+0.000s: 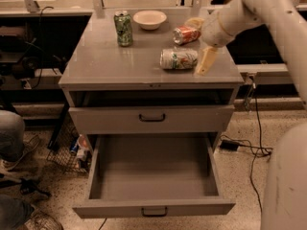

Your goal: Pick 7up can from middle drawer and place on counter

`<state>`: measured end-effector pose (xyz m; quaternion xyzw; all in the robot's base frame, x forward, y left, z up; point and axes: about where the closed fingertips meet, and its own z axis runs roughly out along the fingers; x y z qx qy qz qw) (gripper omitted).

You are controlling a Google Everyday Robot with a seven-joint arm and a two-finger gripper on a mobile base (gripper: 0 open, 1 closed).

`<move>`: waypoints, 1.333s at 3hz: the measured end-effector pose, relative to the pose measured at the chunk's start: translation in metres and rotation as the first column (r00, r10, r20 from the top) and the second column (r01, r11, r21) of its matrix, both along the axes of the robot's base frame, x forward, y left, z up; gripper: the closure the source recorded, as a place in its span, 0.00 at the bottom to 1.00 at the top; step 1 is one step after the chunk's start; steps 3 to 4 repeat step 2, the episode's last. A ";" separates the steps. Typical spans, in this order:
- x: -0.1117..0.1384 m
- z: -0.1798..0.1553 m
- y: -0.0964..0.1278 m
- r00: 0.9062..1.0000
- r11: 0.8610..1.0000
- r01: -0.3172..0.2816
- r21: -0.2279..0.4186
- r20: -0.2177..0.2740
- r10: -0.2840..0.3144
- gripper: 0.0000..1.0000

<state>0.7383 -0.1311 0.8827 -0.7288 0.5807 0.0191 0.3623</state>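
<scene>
7up can (178,59) down on its side on counter (105,63), toward right front edge; gripper (200,41) just right of it, above counter's right side, fingers spread wide, gripping nothing; lower fingertip (205,61) just beside can's right end, contact hard to judge; orange-red can (186,34) also on its side, behind 7up can, near upper finger; green can (123,28) upright at back left; white bowl (149,19) beside it; middle drawer (153,208) pulled fully out below; upper drawer front (152,120) shut.

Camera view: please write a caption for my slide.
7up can lies on the counter beside the open end effector.
</scene>
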 end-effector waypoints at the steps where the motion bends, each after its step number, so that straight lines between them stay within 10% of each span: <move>1: -0.016 0.011 -0.063 0.985 0.986 0.158 0.060 0.055 -0.161 0.00; 2: -0.034 0.013 -0.114 0.952 0.952 0.280 0.122 0.095 -0.292 0.00; 4: -0.034 0.013 -0.114 0.952 0.952 0.280 0.122 0.095 -0.292 0.00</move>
